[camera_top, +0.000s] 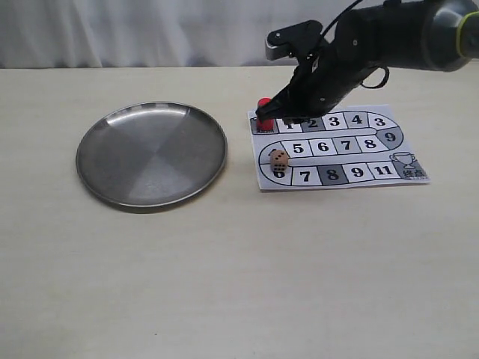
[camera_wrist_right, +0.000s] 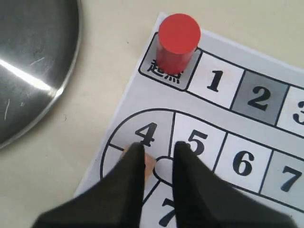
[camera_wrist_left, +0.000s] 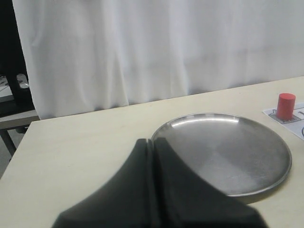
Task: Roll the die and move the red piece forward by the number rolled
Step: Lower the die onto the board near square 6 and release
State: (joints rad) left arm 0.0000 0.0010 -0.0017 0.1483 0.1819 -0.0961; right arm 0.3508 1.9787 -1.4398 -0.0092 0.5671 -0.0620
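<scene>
The die (camera_top: 278, 159) lies loose by the right hand (camera_wrist_right: 159, 148) — narrowly parted, gripping nothing.

The red piece (camera_wrist_right: 178, 40) stands upright on the board (camera_wrist_right: 137, 99), on its start square.

Exterior view: the right arm (camera_top: 397, 34), black, comes in from the upper right and slants down and to the left, wrist pitched nose-down. The right gripper (camera_top: 263, 117) hovers, tips well above the surface. Right wrist view: its two dark fingers (camera_wrist_right: 130, 185) run side by side with a narrow gap at the tips. Jaws slightly parted, nothing between them. Left wrist view: the left gripper (camera_wrist_left: 152, 142) has both fingers pressed flat together along their length, tips meeting, nothing visible between them.
</scene>
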